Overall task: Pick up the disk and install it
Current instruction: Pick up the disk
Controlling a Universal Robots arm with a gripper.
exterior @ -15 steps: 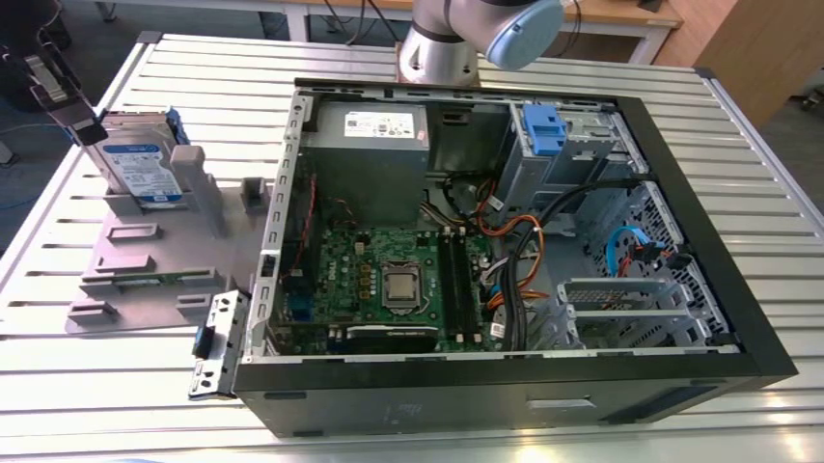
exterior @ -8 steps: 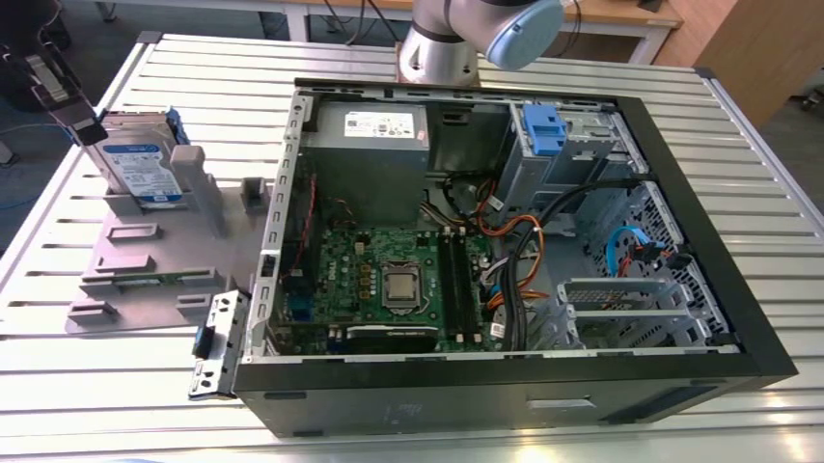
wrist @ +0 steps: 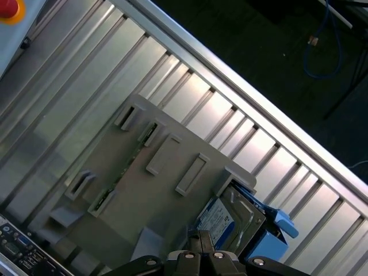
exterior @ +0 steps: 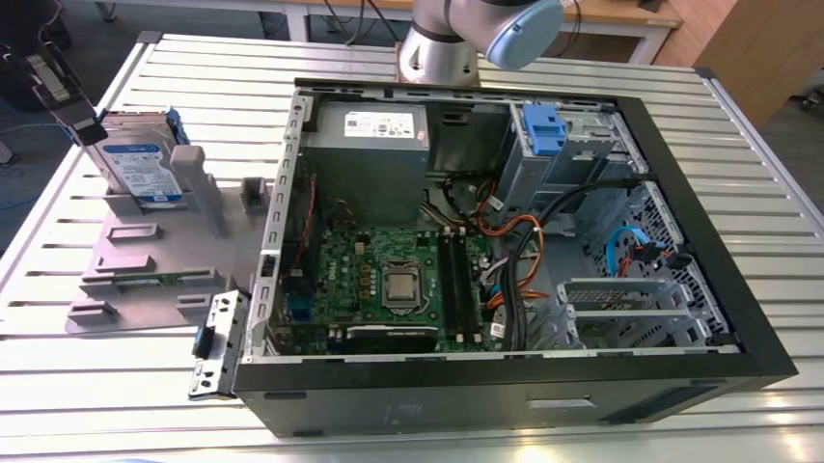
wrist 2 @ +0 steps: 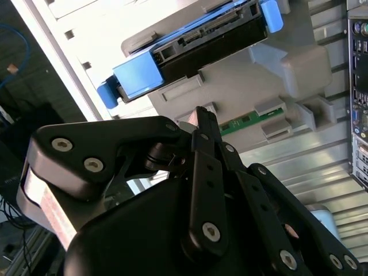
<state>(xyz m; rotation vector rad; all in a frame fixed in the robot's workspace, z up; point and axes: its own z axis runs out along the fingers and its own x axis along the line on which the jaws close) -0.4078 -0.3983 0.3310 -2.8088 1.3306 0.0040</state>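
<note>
Because the disk (exterior: 135, 159) stands on edge in a slot of the grey holder plate (exterior: 142, 265), its upper edge and both broad faces are free to reach. The white-and-blue label shows in the exterior view. A blue carrier frame (wrist 2: 135, 75) wraps its narrow sides.

I judge it to be stiff and dense for its size, with smooth metal faces that could slip under a light pinch. It is also sensitive to knocks. The plastic frame looks likely to flex, so the firmer hold would be across the two flat faces near the top edge, not on the blue tabs.

The hand (wrist 2: 202, 115) hangs just beside the disk's top, on the side away from the computer case (exterior: 515, 395). It is apart from the disk and carries nothing. In both wrist views its fingers are pressed together at the tips.

Holder plate and case sit side by side on the slatted metal table (exterior: 193, 58), the plate on the exterior view's left. Inside the open case, a drive cage (exterior: 595, 145) stands at the far right corner.
</note>
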